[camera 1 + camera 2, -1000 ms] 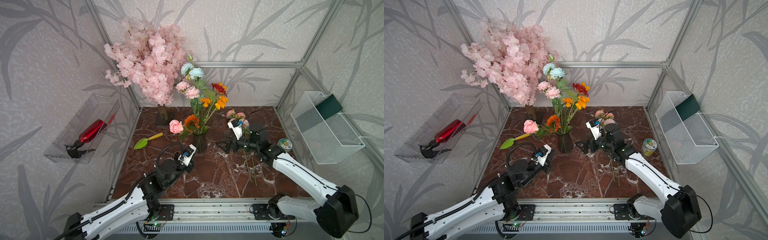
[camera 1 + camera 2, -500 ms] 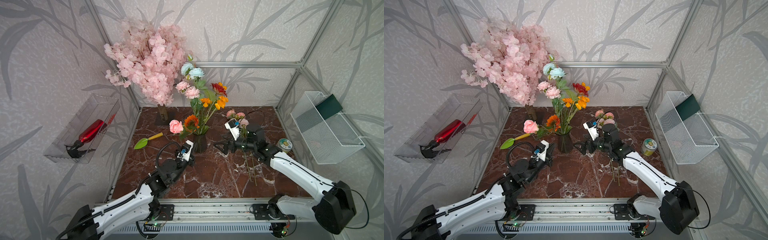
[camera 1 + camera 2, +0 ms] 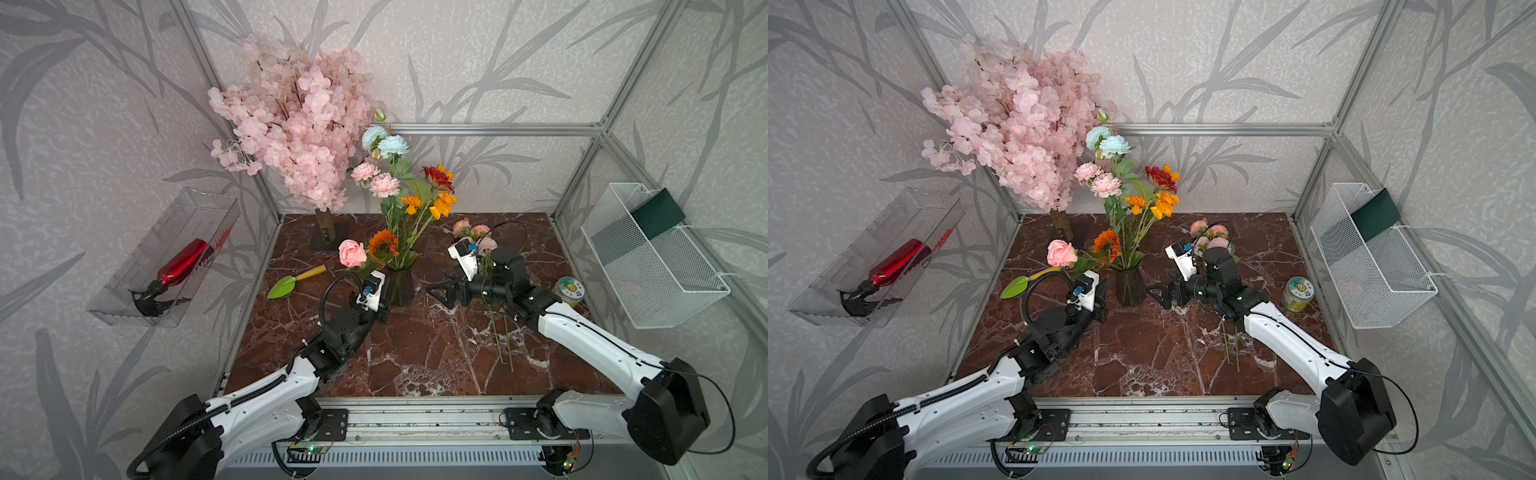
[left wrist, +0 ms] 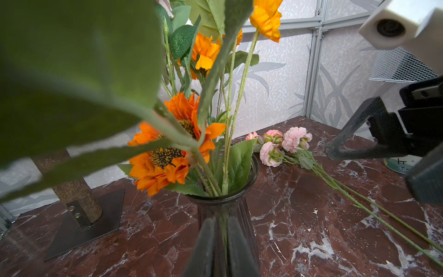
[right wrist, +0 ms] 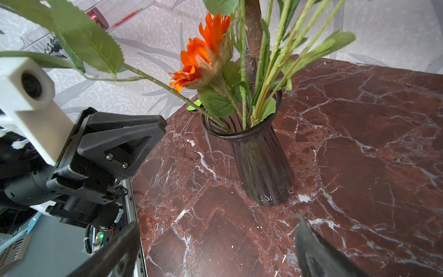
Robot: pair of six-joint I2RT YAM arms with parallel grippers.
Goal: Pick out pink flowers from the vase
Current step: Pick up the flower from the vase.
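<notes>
The pink flowers [image 3: 376,179] are in two places. In the vase [image 3: 398,286], which stands about in the middle of the counter [image 3: 415,357], two ruffled pink heads rise high on the left side of the bouquet, and one pink rose [image 3: 352,252] leans low out to the left. A further bunch of pink blooms [image 4: 285,141] lies flat on the counter to the right of the vase, heads toward the far side, its thin green stems running toward the near edge under my right arm [image 3: 582,332]. The vase also carries orange flowers [image 3: 440,203] and light blue flowers [image 3: 384,141]. My left gripper [image 4: 220,223] is low, close to the vase on its near left; it is almost closed, with only a narrow slit, and it holds nothing. My right gripper [image 3: 441,291] points at the vase from the right, apart from it, spread wide and empty. Far left stands a pale blossom tree [image 3: 295,120]; a green trowel [image 3: 286,284] lies left of the vase, a round tin [image 3: 570,289] at the right edge.
</notes>
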